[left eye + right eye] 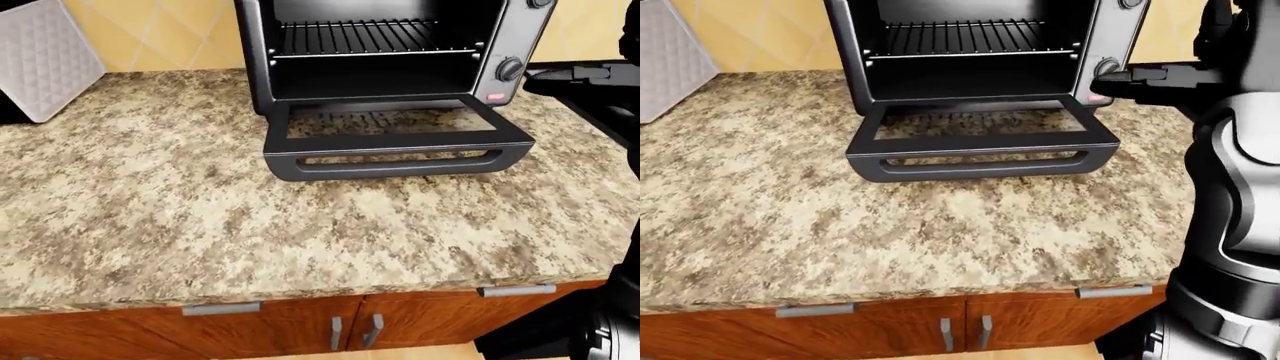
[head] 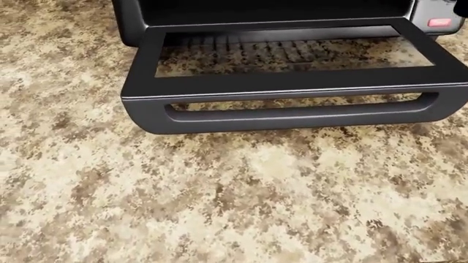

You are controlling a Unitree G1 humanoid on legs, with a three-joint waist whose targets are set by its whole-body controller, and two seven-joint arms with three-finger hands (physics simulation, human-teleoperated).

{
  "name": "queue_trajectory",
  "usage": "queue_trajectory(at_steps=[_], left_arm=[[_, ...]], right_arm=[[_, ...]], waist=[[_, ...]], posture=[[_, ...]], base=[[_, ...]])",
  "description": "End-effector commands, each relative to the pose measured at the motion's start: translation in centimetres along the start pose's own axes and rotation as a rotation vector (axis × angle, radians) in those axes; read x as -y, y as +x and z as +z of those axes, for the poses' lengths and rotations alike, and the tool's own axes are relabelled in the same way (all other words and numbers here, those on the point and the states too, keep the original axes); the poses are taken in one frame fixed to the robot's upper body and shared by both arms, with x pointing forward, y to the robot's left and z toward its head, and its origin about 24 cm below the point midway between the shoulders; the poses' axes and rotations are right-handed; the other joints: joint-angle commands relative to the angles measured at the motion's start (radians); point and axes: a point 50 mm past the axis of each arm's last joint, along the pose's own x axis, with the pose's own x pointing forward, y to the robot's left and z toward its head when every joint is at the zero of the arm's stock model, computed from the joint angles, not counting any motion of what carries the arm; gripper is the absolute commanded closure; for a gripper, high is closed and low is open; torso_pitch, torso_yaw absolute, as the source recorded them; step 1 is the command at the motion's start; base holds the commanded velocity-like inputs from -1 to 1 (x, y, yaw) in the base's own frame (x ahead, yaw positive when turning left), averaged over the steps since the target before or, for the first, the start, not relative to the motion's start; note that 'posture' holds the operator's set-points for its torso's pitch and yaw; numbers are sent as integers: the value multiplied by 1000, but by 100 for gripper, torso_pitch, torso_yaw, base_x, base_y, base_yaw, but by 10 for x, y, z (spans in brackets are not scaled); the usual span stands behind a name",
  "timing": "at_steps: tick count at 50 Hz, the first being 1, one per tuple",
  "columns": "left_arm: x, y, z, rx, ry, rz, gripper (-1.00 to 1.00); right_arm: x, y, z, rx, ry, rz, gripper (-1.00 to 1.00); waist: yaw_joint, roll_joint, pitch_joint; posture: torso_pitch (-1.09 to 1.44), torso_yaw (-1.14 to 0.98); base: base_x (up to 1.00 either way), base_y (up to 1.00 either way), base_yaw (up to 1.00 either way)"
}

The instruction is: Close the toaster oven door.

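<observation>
The door lies flat open over the bench, with its long handle toward the near edge; it looks stiff and hinged, so I think it is best lifted from under this handle. Behind it the oven stands by the far edge. No writing can be read, and the right hand is beside the knobs, its fingers unclear.

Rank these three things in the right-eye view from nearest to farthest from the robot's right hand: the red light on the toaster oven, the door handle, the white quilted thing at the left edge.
1. Red light: just left of the right hand, on the oven's control strip.
2. Door handle: lower and to the left, at the open door's outer edge.
3. White quilted thing: far left edge of the view.
</observation>
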Motion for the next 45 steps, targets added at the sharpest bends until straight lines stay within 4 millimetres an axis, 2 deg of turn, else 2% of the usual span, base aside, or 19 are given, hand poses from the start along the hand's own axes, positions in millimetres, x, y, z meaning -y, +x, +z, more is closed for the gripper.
queue_trajectory(at_steps=[1, 7, 12, 24, 45], left_arm=[[1, 2, 20, 90, 36, 0, -100], [2, 2, 18, 74, 47, 5, -100], [4, 0, 20, 106, 41, -22, -100], [2, 1, 19, 80, 21, -28, -100], [1, 0, 16, 53, 17, -22, -100]], right_arm=[[8, 3, 15, 71, -31, -28, -100], [22, 15, 16, 65, -51, -82, -100], [24, 18, 17, 118, -145, -62, -100], [31, 18, 9, 86, -229, 7, -100], [40, 20, -20, 25, -337, -30, -100]], waist=[[0, 8, -20], [1, 10, -19], [2, 12, -16], [1, 13, -19], [0, 15, -24]], posture=[[0, 0], [0, 0], [0, 0], [0, 0], [0, 0]], base=[[0, 0, 0], [0, 0, 0], [0, 0, 0], [0, 0, 0], [0, 0, 0]])
